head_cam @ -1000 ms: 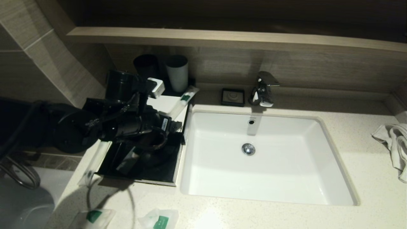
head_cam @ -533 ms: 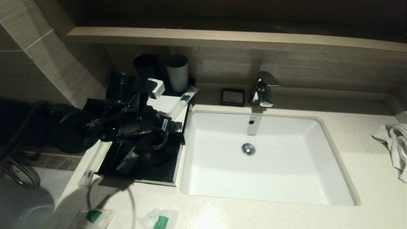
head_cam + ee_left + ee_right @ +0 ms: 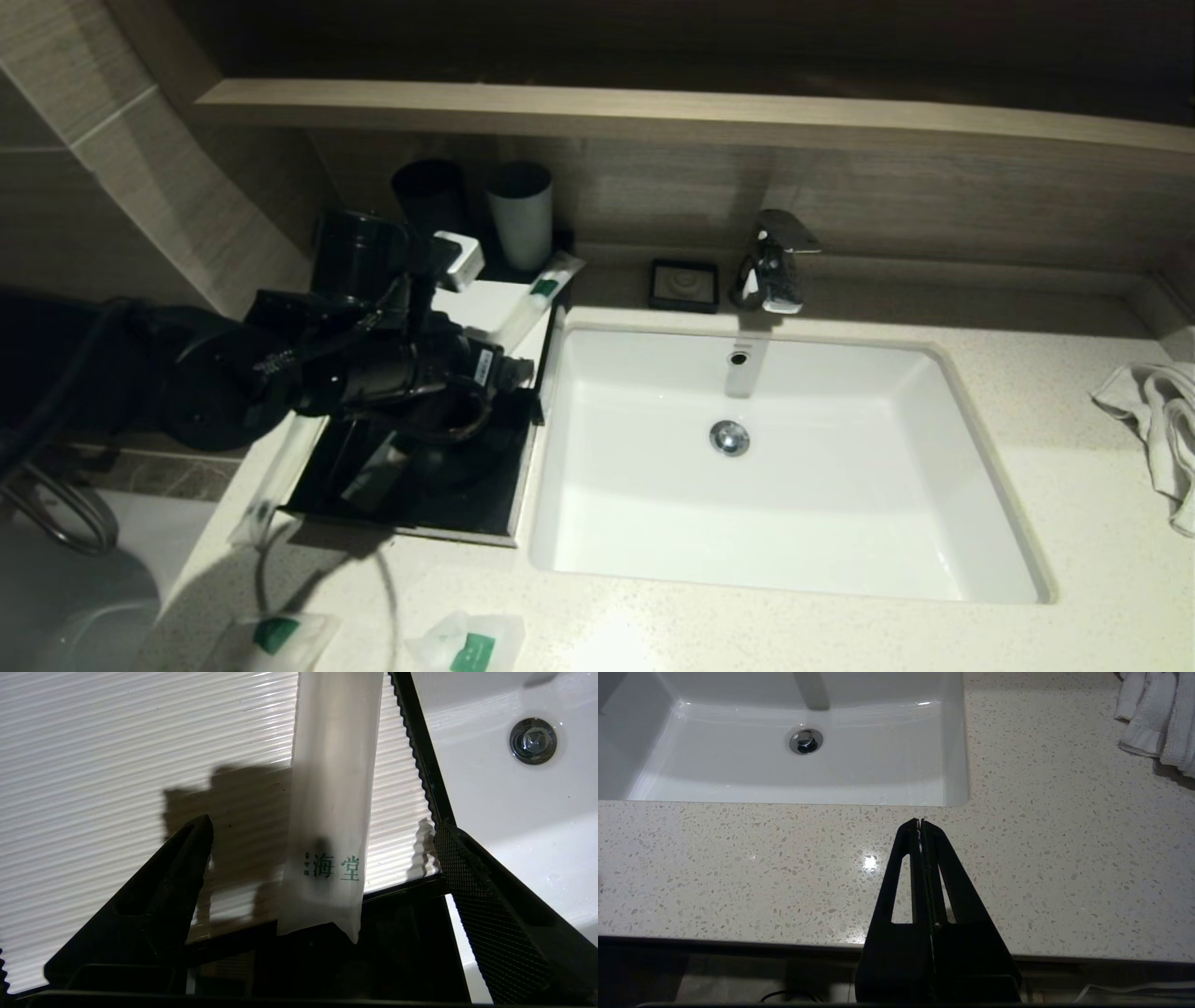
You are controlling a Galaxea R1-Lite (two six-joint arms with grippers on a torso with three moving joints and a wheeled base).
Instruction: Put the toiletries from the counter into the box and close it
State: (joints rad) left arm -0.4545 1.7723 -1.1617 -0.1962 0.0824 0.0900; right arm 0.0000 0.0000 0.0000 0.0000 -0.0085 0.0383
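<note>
Jaws of the left gripper (image 3: pixel 322 830) stand spread wide w/ nothing gripped; in the wrist view we see one long packet (image 3: pixel 329 812) lying between them, touching neither finger, across the box's (image 3: pixel 495 308) ribbed white top panel, its printed end hanging over the open black drawer (image 3: pixel 448 495). From the head view we can't see those jaws, as the arm's dark bulk covers them and most of the drawer's inside; something pale lies in the drawer but we can't tell what.

Far left, a second long packet (image 3: pixel 275 481) lies along the drawer's outer side, partly under the arm. At the near edge of the worktop (image 3: pixel 1027 392) we see two small pouches (image 3: pixel 280 639) (image 3: pixel 467 646) w/ green labels, both cut off by the frame's lower edge. A cable's shadow loops across the worktop near them.

Behind the box stand a black cup (image 3: pixel 429 196) and a grey cup (image 3: pixel 520 215), the black one's lower part hidden. Moving right: soap dish (image 3: pixel 684 284), tap (image 3: pixel 773 261), sink (image 3: pixel 971 485), then a towel (image 3: pixel 1158 420) cut off at the far right.

Right gripper (image 3: pixel 920 826) shows only in its own wrist view, jaws pressed together on nothing, parked above the worktop's front edge, near the sink's corner.
</note>
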